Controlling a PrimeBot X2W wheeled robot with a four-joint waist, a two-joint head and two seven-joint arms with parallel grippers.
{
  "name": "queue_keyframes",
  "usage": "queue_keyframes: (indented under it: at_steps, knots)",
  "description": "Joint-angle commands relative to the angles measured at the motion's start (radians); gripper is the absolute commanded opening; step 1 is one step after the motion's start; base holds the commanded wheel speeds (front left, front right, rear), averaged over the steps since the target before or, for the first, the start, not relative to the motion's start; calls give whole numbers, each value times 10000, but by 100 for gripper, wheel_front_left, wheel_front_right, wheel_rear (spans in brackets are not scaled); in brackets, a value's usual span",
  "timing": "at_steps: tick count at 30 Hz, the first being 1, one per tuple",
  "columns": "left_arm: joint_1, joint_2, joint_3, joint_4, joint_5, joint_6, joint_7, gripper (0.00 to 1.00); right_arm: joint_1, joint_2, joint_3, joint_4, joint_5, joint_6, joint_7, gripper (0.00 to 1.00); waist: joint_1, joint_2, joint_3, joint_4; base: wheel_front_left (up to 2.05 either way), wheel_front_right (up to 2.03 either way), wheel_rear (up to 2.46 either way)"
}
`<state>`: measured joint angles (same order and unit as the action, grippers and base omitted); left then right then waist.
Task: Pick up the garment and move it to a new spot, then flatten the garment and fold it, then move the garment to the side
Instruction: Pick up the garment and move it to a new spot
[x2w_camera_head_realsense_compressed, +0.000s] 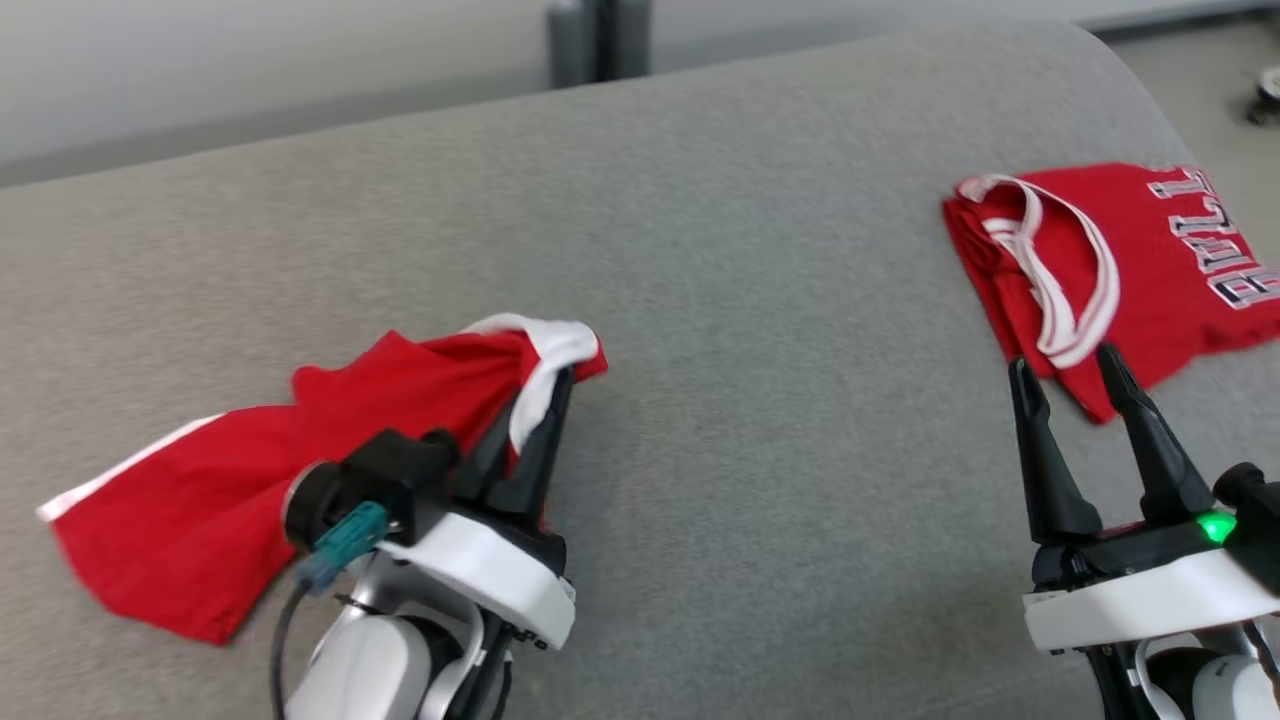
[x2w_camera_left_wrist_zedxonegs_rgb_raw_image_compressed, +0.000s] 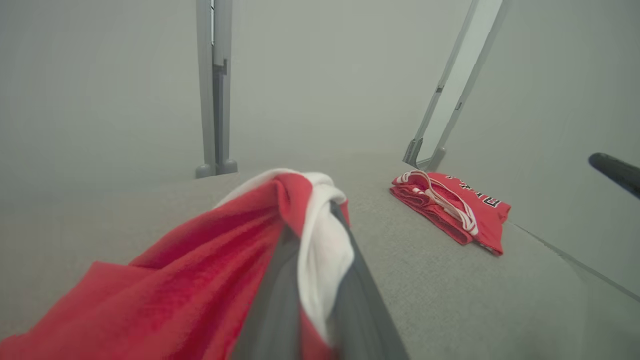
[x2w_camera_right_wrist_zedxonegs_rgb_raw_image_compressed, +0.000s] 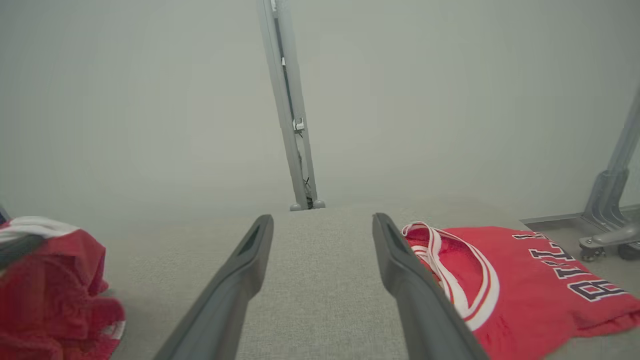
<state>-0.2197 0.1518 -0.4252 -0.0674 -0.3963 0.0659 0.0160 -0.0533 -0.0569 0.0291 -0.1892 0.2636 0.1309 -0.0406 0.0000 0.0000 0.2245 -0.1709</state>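
Observation:
A red garment with white trim (x2w_camera_head_realsense_compressed: 200, 500) lies crumpled on the left of the grey fabric surface (x2w_camera_head_realsense_compressed: 780, 330). One bunched end of it is lifted off the surface, and my left gripper (x2w_camera_head_realsense_compressed: 553, 390) is shut on that end. The left wrist view has the same garment (x2w_camera_left_wrist_zedxonegs_rgb_raw_image_compressed: 200, 280) draped over and between the fingers. My right gripper (x2w_camera_head_realsense_compressed: 1062, 360) hovers open at the lower right with nothing between its fingers (x2w_camera_right_wrist_zedxonegs_rgb_raw_image_compressed: 240, 280). Just beyond and right of it lies a folded red jersey with dark lettering (x2w_camera_head_realsense_compressed: 1150, 250), also seen as the jersey (x2w_camera_right_wrist_zedxonegs_rgb_raw_image_compressed: 525, 280) beside the right finger.
A grey upright post (x2w_camera_head_realsense_compressed: 600, 40) stands behind the far edge of the surface. A metal frame leg with a caster (x2w_camera_right_wrist_zedxonegs_rgb_raw_image_compressed: 607, 200) stands on the floor to the right. The surface drops off at its right edge near the jersey.

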Motion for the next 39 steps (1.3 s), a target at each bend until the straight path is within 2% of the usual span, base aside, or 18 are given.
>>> queue_keyframes:
  at_steps: [1,9,10,11,12,17,19,25,31,39]
  knots:
    - [-219,20,-24,243,-5,-56,-19,0,-141,3,-19,71,85,-4,-109,100,0,0,654,-690,0,0,0]
    - [-820,-452,-246,2372,-326,-332,-377,0,-294,41,-69,773,479,-4,-682,100,0,0,1268,-1240,0,0,0]
    - [-878,-504,-284,2539,-373,-408,-428,17,-325,42,-60,852,523,-4,-739,100,0,0,1283,-1253,0,0,0]
    - [-941,-550,-325,2656,-429,-460,-491,44,-357,42,-66,915,563,-4,-788,100,0,0,1293,-1256,0,0,0]
    - [-1040,-557,-391,2738,-389,-510,-536,100,-381,42,-73,967,578,-4,-838,100,0,0,1285,-1252,0,0,0]
    - [-1100,-514,-718,2587,-264,-824,-705,100,-478,40,-165,1122,427,-4,-906,100,0,0,1000,-1024,0,0,0]
    - [-932,-425,-767,2311,-198,-802,-821,100,-509,39,-202,1140,332,-4,-864,100,0,0,817,-864,0,0,0]
    - [-551,36,-269,1264,-8,-274,-1250,100,-498,38,-388,934,29,-4,-673,100,0,0,402,-171,0,0,0]
    - [-99,521,845,631,-176,471,-1754,100,-414,36,-551,719,-127,-4,-445,100,0,0,70,565,0,0,0]
    - [682,1168,2084,513,-606,932,-2083,100,-153,-52,-650,602,-284,-4,-120,100,0,0,-354,1328,0,0,0]
